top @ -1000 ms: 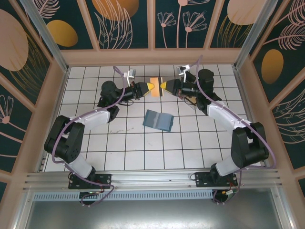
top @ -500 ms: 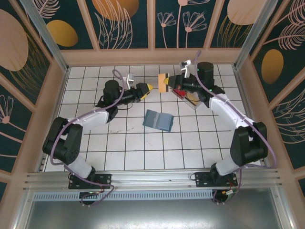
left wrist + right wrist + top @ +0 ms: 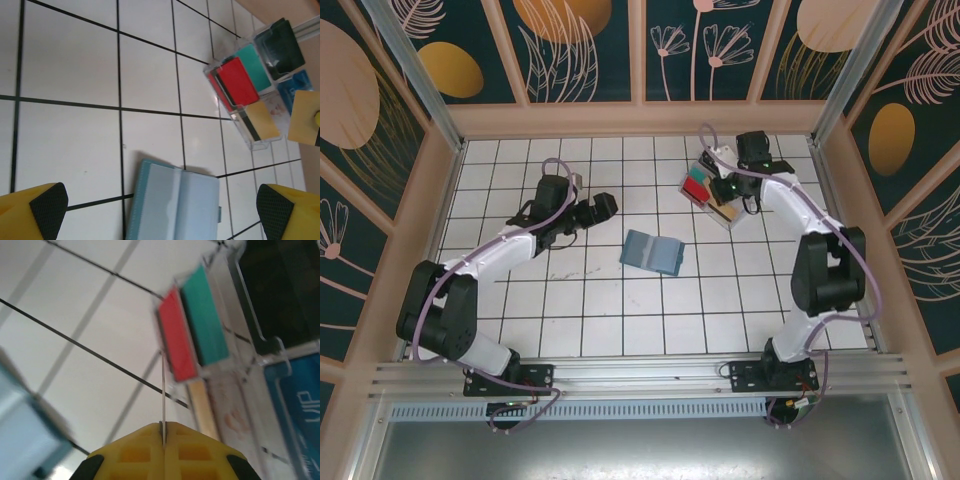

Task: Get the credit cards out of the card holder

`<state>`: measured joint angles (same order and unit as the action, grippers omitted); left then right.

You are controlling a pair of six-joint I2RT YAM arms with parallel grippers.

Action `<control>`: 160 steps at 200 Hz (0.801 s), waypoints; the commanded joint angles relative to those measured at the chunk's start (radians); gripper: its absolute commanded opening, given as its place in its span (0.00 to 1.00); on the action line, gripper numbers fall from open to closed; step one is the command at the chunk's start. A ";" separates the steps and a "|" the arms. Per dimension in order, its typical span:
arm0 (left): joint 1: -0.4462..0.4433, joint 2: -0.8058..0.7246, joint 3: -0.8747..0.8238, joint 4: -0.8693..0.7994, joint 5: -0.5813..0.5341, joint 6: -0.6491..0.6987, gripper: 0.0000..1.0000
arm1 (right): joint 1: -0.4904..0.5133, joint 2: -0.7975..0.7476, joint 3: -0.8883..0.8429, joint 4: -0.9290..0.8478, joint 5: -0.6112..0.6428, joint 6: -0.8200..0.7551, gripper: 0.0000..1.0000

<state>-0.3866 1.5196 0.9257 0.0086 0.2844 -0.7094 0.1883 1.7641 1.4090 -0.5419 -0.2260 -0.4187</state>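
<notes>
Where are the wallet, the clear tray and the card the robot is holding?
wallet (image 3: 653, 252), top view, its open middle.
tray (image 3: 260, 145), left wrist view, its clear outer rim.
card (image 3: 303, 117), left wrist view, its flat face.

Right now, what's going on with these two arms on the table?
The right gripper is shut on a thin pale credit card, holding it on edge at the clear tray with coloured compartments, on the far right of the table. The left gripper is open and empty, hovering over the tiles to the left of the card holder. The holder lies unfolded on the table between the arms.
</notes>
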 commanded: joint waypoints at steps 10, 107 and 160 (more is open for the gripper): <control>0.006 -0.017 0.002 -0.058 -0.027 0.054 0.99 | -0.008 0.081 0.094 -0.135 0.095 -0.172 0.00; 0.006 -0.003 -0.003 -0.064 -0.008 0.060 0.99 | -0.013 0.236 0.165 -0.173 0.140 -0.198 0.00; 0.008 0.005 0.002 -0.062 0.001 0.061 0.99 | -0.013 0.246 0.171 -0.185 0.146 -0.191 0.07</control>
<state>-0.3859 1.5192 0.9257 -0.0326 0.2787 -0.6724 0.1776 1.9926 1.5543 -0.6884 -0.1009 -0.5968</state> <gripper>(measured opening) 0.986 0.065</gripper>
